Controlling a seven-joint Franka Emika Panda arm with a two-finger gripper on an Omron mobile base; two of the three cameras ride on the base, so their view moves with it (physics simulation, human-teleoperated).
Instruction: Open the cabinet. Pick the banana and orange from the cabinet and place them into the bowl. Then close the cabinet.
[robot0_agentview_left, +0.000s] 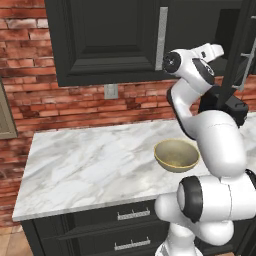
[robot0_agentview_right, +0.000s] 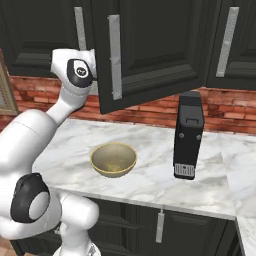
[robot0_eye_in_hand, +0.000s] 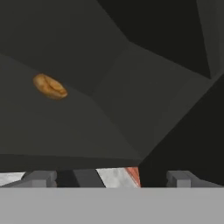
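The cabinet (robot0_agentview_right: 150, 45) is hanging on the brick wall above the worktop (robot0_agentview_left: 85, 165), black-charcoal with raised-panel doors and long vertical silver bar handles. One of its doors is standing swung out toward the room in the right base view, while the door to its left in the left base view is sitting shut. In the hand view the dark inside of the cabinet is showing, with one flattish orange-brown lump (robot0_eye_in_hand: 50, 86) lying on its shelf. One bowl (robot0_agentview_left: 176, 155), round and tan with a thick rim and a yellowish-olive inside, is sitting empty on the marble worktop, below the cabinet. One tall black appliance (robot0_agentview_right: 188, 135) is standing to the bowl's right. The arm is reaching up toward the cabinet opening. The pincer (robot0_eye_in_hand: 109, 178) is gaping wide, holding nothing.
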